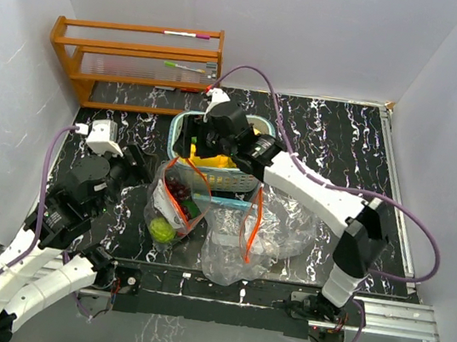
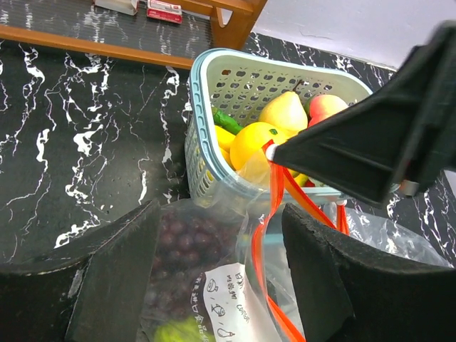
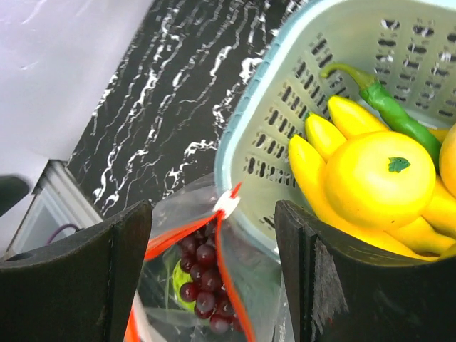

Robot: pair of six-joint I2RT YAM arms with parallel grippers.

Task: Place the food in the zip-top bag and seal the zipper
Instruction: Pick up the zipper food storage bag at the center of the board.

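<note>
The zip-top bag (image 1: 174, 204) with an orange zipper stands open against the basket's near-left corner. It holds purple grapes (image 1: 178, 189) and a lime-green fruit (image 1: 161, 230). My left gripper (image 1: 145, 167) is open, with its fingers empty, to the left of the bag (image 2: 235, 299). My right gripper (image 1: 187, 146) is open and empty above the bag mouth (image 3: 178, 231), at the basket's left rim. Below it I see grapes (image 3: 206, 274) and the lime-green fruit (image 3: 178, 281). Bananas (image 3: 320, 142) and a round yellow fruit (image 3: 377, 178) lie in the basket.
The pale blue basket (image 1: 180, 121) also holds a green pepper (image 3: 385, 103), a yellow pear-shaped fruit (image 2: 285, 110) and a peach (image 2: 328, 107). A second clear bag (image 1: 275, 234) lies to the right. A wooden rack (image 1: 137, 63) stands at the back left.
</note>
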